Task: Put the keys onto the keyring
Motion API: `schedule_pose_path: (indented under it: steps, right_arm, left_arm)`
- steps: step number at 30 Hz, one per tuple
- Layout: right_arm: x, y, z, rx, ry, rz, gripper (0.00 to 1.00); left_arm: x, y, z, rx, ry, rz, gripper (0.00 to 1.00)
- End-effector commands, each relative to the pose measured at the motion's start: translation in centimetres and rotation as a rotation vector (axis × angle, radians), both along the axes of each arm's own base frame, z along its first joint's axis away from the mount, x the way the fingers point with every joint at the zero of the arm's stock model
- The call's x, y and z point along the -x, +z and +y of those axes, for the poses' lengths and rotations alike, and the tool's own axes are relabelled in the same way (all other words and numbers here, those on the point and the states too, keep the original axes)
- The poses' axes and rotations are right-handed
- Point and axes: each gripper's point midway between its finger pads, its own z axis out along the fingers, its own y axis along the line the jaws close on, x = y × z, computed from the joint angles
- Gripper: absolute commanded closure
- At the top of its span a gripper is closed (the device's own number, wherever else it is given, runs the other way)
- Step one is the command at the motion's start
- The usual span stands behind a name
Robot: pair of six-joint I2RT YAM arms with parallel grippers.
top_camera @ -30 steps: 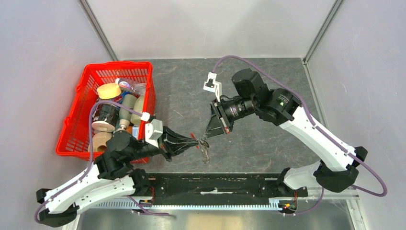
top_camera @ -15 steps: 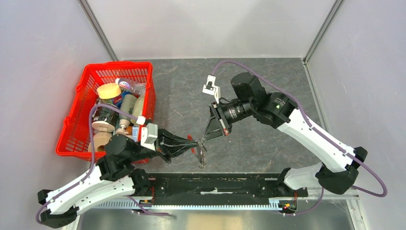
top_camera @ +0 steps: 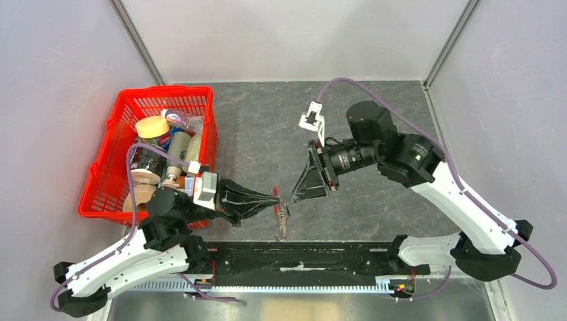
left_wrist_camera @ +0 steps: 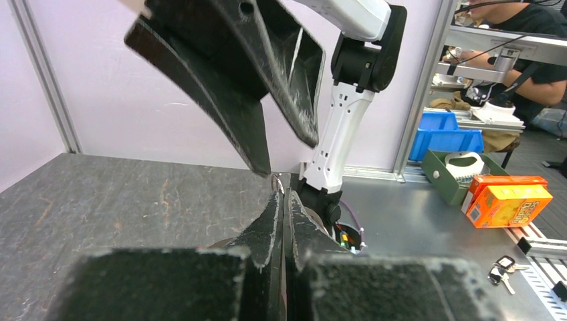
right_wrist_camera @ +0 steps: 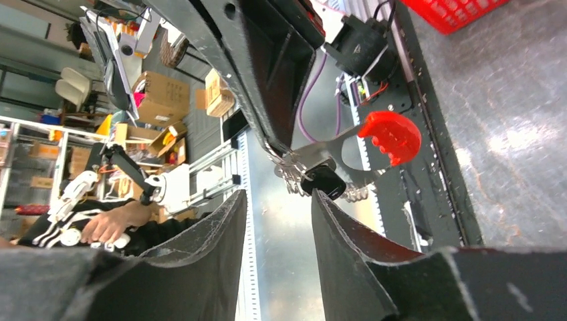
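My left gripper [top_camera: 278, 198] is shut on the keyring [top_camera: 283, 215] and holds it above the table's front edge. In the right wrist view the keyring's grey metal loop [right_wrist_camera: 321, 150] hangs from the left fingers, with the red curved strip [right_wrist_camera: 392, 134] and a jagged row of small rings [right_wrist_camera: 287, 175]. The keys' black fob [right_wrist_camera: 323, 180] hangs among those rings, and the silver key itself is too small to pick out. My right gripper [right_wrist_camera: 277, 195] is open just short of the fob, one fingertip [right_wrist_camera: 315, 195] touching or nearly touching it. In the left wrist view, the right gripper [left_wrist_camera: 287, 155] hovers above the left gripper [left_wrist_camera: 281, 195].
A red basket [top_camera: 100, 194] packed with bottles and jars stands at the left, close behind my left arm. A black mounting rail [top_camera: 301, 257] runs along the near edge below the keyring. White walls enclose the grey table [top_camera: 267, 127].
My right gripper has opened and pulled back to the right, away from the keyring. My left gripper has stayed shut on the keyring, which now hangs from it alone.
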Motion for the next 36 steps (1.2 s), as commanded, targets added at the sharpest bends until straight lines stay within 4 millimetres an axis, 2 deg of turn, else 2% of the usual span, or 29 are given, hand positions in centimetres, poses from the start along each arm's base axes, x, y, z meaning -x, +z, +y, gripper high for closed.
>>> schedule_pose_path:
  steps: [1,7,20,27,36]
  right_arm:
    - [0.2,3.0,-1.6,-0.052,-0.009,-0.183,0.51]
    - [-1.4,3.4,-2.6,0.008,-0.048,-0.348,0.51]
    - [0.7,5.0,-1.2,-0.137,0.138,-0.576,0.49]
    - [2.2,5.3,-0.8,-0.172,0.196,-0.599,0.55]
    - [2.9,5.9,0.0,-0.193,0.206,-0.631,0.57]
  left_arm:
    - [1.1,2.6,0.2,0.093,-0.061,-0.013,0.98]
    - [2.1,3.8,-0.2,0.145,-0.140,0.011,0.98]
    - [2.5,5.5,-0.8,0.219,-0.203,0.044,0.98]
    - [2.2,6.0,-1.0,0.223,-0.200,0.056,0.98]
    - [2.1,5.8,-1.4,0.234,-0.211,0.068,0.98]
